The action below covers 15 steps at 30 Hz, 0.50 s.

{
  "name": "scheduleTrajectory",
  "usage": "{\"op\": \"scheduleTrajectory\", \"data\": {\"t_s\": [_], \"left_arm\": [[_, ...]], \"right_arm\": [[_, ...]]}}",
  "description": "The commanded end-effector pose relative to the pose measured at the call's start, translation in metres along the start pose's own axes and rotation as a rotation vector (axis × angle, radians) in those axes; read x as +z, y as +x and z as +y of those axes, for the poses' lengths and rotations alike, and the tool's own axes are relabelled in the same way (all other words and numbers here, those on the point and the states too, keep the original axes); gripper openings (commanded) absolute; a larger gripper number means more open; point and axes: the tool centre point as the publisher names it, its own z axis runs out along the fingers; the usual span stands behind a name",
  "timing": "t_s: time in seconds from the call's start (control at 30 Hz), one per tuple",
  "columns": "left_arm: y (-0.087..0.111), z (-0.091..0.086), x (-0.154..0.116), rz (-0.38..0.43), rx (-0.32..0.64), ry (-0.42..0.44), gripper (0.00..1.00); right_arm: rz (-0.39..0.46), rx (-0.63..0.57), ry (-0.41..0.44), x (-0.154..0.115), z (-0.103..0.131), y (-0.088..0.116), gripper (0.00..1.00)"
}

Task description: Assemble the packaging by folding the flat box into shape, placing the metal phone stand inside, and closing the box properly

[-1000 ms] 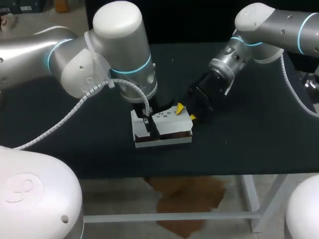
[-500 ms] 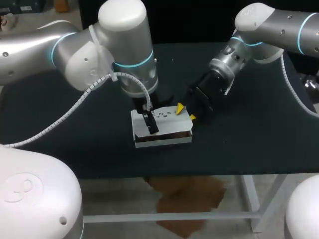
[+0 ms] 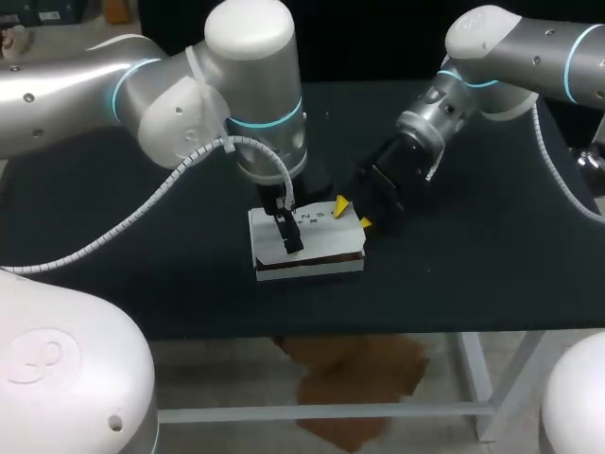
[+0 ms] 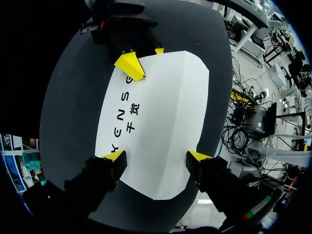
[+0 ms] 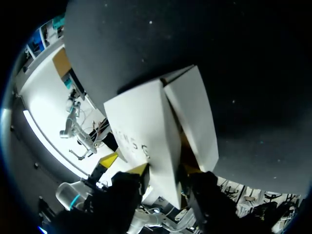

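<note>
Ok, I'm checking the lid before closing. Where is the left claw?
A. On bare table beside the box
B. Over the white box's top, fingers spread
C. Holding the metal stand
B: the left wrist view shows the left claw with fingers apart over the white box top.

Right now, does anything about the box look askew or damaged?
The box is not fully shut: a brown gap runs under its top along the near side, and at the end by the right gripper a flap splays outward. No tear or spill shows.
</note>
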Motion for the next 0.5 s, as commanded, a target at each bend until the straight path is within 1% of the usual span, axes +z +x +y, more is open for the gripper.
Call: {"op": "scheduleTrajectory", "data": {"t_s": [0.03,0.3,0.43,0.5], "left_arm": [[0.0024,-0.0020,0.0022,-0.014,0.000,-0.008,0.83],[0.0016,-0.0012,0.0077,-0.042,0.005,-0.001,0.84],[-0.0009,-0.0022,0.0108,-0.059,0.001,-0.006,0.86],[-0.0017,-0.0027,0.0113,-0.071,0.003,0.001,0.85]], "right_arm": [[0.000,0.000,0.001,0.0002,0.0006,0.0004,0.44],[0.002,-0.001,0.003,0.0000,0.0009,0.0005,0.45],[0.000,-0.001,0.005,0.0000,0.0010,0.0004,0.46],[0.000,-0.001,0.007,-0.0001,0.0010,0.0005,0.45]]}}
